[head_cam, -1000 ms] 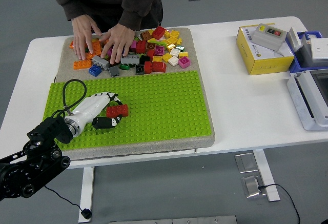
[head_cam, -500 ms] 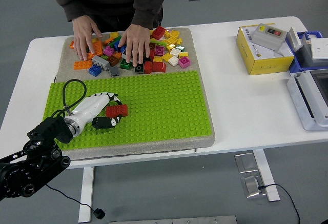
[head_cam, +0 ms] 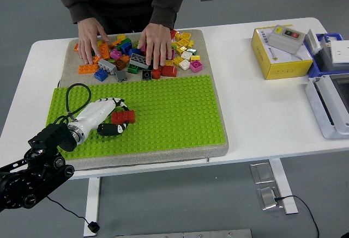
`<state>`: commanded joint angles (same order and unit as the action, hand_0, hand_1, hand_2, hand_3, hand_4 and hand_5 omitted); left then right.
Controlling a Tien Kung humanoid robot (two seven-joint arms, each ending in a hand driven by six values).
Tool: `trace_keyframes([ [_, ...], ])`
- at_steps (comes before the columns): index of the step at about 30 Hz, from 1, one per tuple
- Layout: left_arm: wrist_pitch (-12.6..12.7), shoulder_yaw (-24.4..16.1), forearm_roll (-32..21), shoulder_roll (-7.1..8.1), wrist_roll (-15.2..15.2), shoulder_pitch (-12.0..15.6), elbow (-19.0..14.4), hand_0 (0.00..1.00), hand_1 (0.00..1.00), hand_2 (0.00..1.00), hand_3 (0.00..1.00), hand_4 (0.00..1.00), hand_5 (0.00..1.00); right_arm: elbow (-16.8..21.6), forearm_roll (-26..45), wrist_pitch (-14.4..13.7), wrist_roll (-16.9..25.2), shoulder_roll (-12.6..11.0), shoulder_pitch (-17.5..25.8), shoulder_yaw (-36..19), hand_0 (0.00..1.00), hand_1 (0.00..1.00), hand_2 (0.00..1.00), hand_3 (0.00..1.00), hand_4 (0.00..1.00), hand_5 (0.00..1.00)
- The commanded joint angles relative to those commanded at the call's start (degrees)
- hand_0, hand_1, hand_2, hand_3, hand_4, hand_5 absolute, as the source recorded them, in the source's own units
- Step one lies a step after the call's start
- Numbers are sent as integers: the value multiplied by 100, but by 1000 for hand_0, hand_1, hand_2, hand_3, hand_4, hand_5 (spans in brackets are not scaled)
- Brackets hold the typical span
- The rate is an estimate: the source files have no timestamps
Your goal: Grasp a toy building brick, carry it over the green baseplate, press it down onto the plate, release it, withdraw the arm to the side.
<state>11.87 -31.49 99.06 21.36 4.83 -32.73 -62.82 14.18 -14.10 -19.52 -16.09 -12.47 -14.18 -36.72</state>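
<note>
The robot's left hand [head_cam: 109,119] grips a red brick [head_cam: 124,117] on the green baseplate [head_cam: 174,113], toward the plate's 9 o'clock side; white fingers [head_cam: 115,103] curl over the top of the brick and a black fingertip sits under it, so whether the brick is seated on the studs cannot be told. The left arm [head_cam: 38,162] enters from the lower left corner, its shoulder end cut off by the picture's edge, with one black cable [head_cam: 71,99] looping above the wrist. The right arm is out of view. At 12 o'clock a person in a dark top, cropped at the chest, has two hands in the loose brick pile [head_cam: 182,50]: one hand [head_cam: 90,39] flat on its left end, the other hand [head_cam: 155,44] pressing into its middle and covering several pieces, so the bricks cannot be counted. Pile and baseplate share one grey mat [head_cam: 218,85] on the white bench [head_cam: 262,113]. At 2 o'clock stands one yellow box [head_cam: 275,58] topped by one grey switch unit [head_cam: 286,36]; beside it, grey and blue trays [head_cam: 327,102] are cut off by the right edge.
</note>
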Motion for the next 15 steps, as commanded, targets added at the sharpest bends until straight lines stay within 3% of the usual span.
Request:
trace_keyframes([
  [15, 21, 64, -12, -65, -9, -89, 62, 969, 958, 917, 605, 494, 262, 0, -8, 10, -2, 5, -19, -1, 644, 600, 533, 699, 433, 987],
])
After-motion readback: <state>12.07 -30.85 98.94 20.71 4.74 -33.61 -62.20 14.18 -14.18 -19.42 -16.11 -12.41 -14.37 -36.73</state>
